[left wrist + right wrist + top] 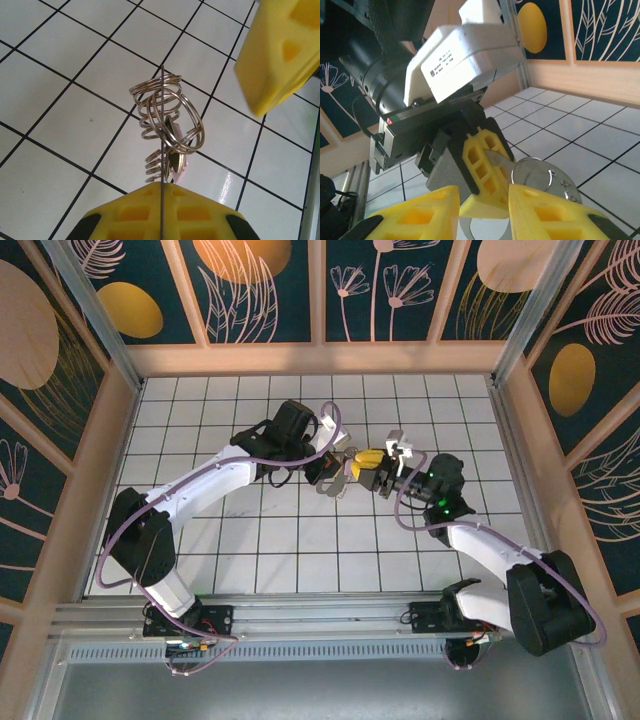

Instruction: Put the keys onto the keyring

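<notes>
Though seen only edge-on, reads as a thin dark wire up the middle of the left wrist view: keyring (163, 75), pinched at its lower end in the seam of the left gripper (162, 186), yellow fingers pressed together on it. Looped around that wire, a tangle of silver rings (150, 105), held clear above the bench. Tucked inside the tangle, key (176, 134) with a pale lilac head, next to a brassy disc.

Blurred at upper right of the same view, one yellow finger (277, 55) of the right gripper (365, 460), near the rings but apart from them. Seen from the right wrist, standing apart with a gap, the left gripper's tip and a round silver piece (540, 175) just beyond. Low in that gap, a pale bit of metal; whether gripped or not, impossible to tell.

Underneath, glossy white bench (250, 550), ruled into squares by dark lines. Along the lower edge of the top view, grey metal rail (330, 615) carrying both arm bases. Around three sides, pale wooden frame (320, 358) and dark teal wall panels (260, 300) with gold discs and pale leaf drawings.
</notes>
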### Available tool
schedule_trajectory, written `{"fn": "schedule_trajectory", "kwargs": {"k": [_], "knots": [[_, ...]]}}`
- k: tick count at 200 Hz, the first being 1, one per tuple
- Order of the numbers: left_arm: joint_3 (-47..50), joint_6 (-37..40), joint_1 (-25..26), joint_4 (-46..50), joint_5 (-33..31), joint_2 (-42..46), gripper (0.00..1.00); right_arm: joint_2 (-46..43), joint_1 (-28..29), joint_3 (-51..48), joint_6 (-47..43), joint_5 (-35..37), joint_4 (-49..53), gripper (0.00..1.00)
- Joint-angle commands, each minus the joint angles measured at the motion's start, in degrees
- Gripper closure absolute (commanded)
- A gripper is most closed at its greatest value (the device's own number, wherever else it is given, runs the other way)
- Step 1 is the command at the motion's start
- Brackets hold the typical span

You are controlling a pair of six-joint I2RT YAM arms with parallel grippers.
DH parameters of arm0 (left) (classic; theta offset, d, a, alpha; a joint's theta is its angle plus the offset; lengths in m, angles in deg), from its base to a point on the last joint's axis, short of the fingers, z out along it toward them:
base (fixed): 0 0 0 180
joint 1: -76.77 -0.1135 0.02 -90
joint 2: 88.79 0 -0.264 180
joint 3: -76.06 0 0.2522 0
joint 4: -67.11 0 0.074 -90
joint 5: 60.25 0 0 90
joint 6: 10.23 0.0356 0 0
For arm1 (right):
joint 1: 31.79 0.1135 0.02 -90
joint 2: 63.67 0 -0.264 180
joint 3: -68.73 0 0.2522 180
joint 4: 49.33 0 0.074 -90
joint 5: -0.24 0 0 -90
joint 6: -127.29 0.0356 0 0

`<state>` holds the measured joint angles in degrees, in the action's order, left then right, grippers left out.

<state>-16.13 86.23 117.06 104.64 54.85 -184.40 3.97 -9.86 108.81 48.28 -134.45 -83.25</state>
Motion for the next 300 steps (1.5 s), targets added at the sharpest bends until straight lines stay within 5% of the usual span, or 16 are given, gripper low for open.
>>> {"fn": "schedule_trajectory", "kwargs": {"k": [1, 95, 132, 195, 267, 278, 300], "knots": [[-0.32, 1.15, 0.14, -1.27, 1.19, 1.21, 1.0, 1.47, 0.76, 1.26, -0.23, -0.97, -2.53, 0.69], [0.35, 1.36, 0.14, -1.71, 2.11, 1.59, 1.0, 8.74, 3.27, 7.28, -1.37, -0.99, -2.26, 0.75], [1.15, 1.12, 0.14, -2.95, 2.53, 1.75, 1.0, 9.38, 3.02, 7.78, -2.88, 0.32, 0.08, 1.0], [5.22, -1.81, 0.14, -9.78, 0.13, 4.43, 1.0, 3.78, -3.4, 5.6, -0.64, -1.63, 1.25, 1.0], [7.55, -2.62, 0.14, -13.02, 0.96, 6.23, 1.0, 1.75, -4.44, 5.55, 0.02, -3.52, 2.81, 1.0], [7.44, -2.56, 0.14, -12.96, 1.17, 6.14, 1.0, 0.99, -4.4, 4.73, 0.31, -3.8, 2.38, 0.84], [7.0, -2.26, 0.14, -12.53, 1.6, 5.72, 1.0, -0.1, -3.46, 3.95, 0.0, -4.79, 2.61, 0.7]]}}
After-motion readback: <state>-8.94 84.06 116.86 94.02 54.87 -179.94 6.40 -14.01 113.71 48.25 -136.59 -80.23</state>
